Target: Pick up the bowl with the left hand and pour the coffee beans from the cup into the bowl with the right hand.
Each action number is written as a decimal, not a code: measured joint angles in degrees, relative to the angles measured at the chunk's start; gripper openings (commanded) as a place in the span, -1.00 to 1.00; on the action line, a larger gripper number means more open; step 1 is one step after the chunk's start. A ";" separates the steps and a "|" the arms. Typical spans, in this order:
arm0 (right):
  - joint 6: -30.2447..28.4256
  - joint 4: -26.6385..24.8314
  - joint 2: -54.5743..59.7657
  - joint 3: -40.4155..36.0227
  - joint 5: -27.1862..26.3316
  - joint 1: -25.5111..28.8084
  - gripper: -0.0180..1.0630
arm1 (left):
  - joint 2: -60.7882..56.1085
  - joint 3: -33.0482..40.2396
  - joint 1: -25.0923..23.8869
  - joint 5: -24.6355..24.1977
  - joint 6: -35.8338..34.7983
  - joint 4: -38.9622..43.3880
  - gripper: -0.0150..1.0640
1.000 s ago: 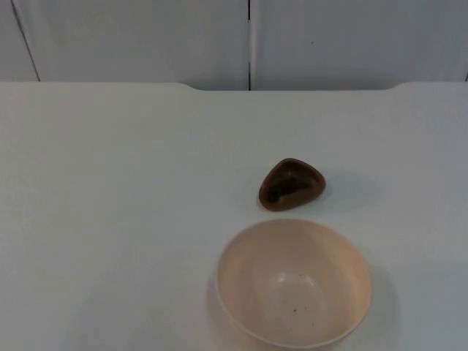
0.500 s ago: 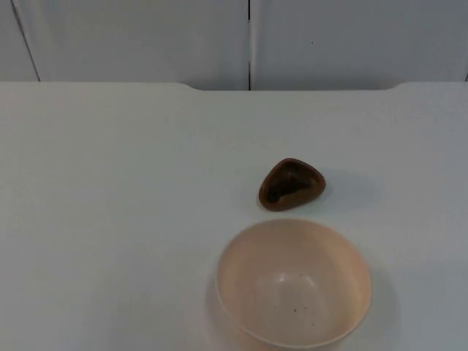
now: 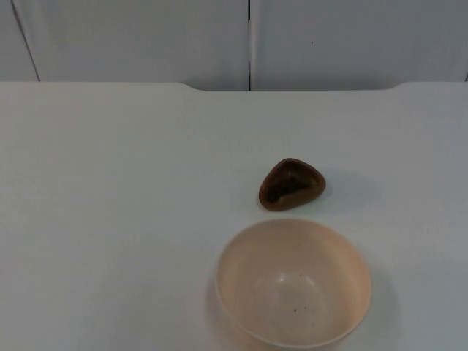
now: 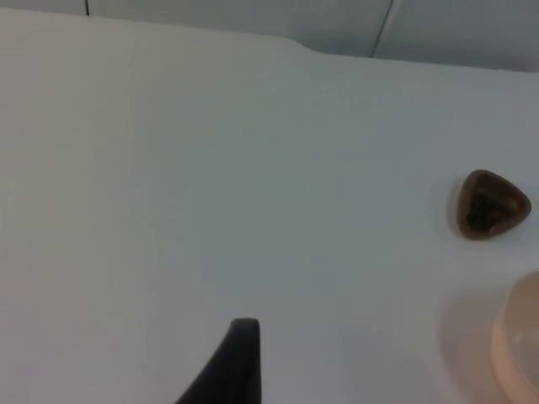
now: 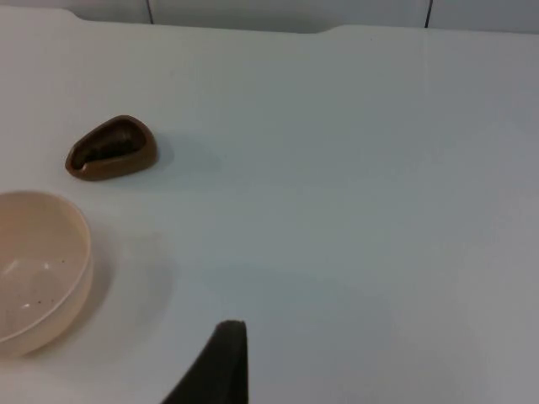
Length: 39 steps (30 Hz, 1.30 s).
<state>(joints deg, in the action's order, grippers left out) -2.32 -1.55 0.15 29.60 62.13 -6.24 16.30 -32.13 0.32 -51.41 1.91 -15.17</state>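
white table (image 3: 110, 219) runs back to the grey wall (image 3: 131, 36), w/ a notch in the far edge mid-way. biggest thing on it: the cream bowl (image 3: 292, 284), upright, at the near edge, a bit right of centre, a few dark specks inside. just behind it, close but apart, sits the small brown cup (image 3: 292, 183), rounded-triangle shape, dark beans in it, upright on the table. from the left wrist cam the cup (image 4: 491, 204) is off to one side w/ the bowl rim (image 4: 524, 341) near it; from the right wrist cam, cup (image 5: 111, 148) and bowl (image 5: 38, 269) are side by side too. left gripper (image 4: 240, 362) hangs above bare table, well away from both; one black fingertip visible, can't tell if jaws are apart or together. right gripper (image 5: 221, 362) same: over bare table, high up and well away from the bowl, jaw state can't tell.
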 measured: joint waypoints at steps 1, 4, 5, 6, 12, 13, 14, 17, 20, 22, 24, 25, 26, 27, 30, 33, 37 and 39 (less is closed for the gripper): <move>0.00 0.00 0.00 0.00 0.00 0.00 0.99 | 0.26 0.00 0.00 0.42 0.11 -0.22 0.85; 0.00 0.00 0.00 0.00 0.00 0.00 0.99 | 0.65 0.00 0.00 0.80 0.42 -0.45 0.85; 0.00 0.00 0.00 0.00 0.00 0.00 0.99 | 1.08 0.00 0.00 0.91 1.16 -0.89 0.85; 0.00 0.00 0.00 0.00 0.00 0.00 0.99 | 1.73 0.00 0.00 0.93 2.53 -1.80 0.85; 0.00 0.00 0.00 0.00 0.00 0.00 0.99 | 6.94 0.00 0.00 0.81 11.08 -9.47 0.85; 0.00 0.00 0.00 0.00 0.00 0.00 0.99 | 6.94 0.00 0.00 0.81 11.08 -9.47 0.85; 0.00 0.00 0.00 0.00 0.00 0.00 0.99 | 8.43 0.00 0.00 0.81 12.77 -10.96 0.85; 0.00 0.00 0.00 0.00 0.00 0.00 0.99 | 12.55 0.00 0.00 0.92 16.79 -14.76 0.85; 0.00 0.00 0.00 0.00 0.00 0.00 0.99 | 15.37 0.00 0.00 1.29 20.12 -17.86 0.85; 0.11 0.00 0.00 0.00 0.00 0.00 0.99 | 17.41 0.00 0.00 1.83 22.93 -20.70 0.85; 0.11 0.00 0.00 0.00 0.00 0.00 0.99 | 18.35 0.00 0.00 2.39 24.29 -22.10 0.85; 0.11 0.00 0.00 0.00 0.00 0.00 0.99 | 19.11 0.00 0.00 2.86 25.38 -23.30 0.85; 0.11 0.00 0.00 0.00 0.00 0.00 0.99 | 20.04 0.00 0.00 3.14 26.58 -24.66 0.85; 0.11 0.00 0.00 0.00 0.00 0.00 0.99 | 20.98 0.00 0.00 3.21 27.80 -26.04 0.85; 0.11 0.00 0.00 0.00 0.00 0.00 0.99 | 22.73 0.00 0.00 3.47 29.76 -28.27 0.85; 0.11 0.00 0.00 0.00 0.00 0.00 0.99 | 25.32 0.00 0.00 3.71 32.09 -30.94 0.85; 0.11 0.00 0.00 0.00 0.00 0.00 0.99 | 27.83 0.00 0.00 3.90 33.50 -32.21 0.84; 0.11 0.00 0.00 0.00 0.00 0.00 0.99 | 29.15 0.00 0.00 4.05 34.35 -33.01 0.84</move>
<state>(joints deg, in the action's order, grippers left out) -2.21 -1.55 0.15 29.60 62.13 -6.24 45.45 -32.13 0.32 -47.35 36.26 -48.18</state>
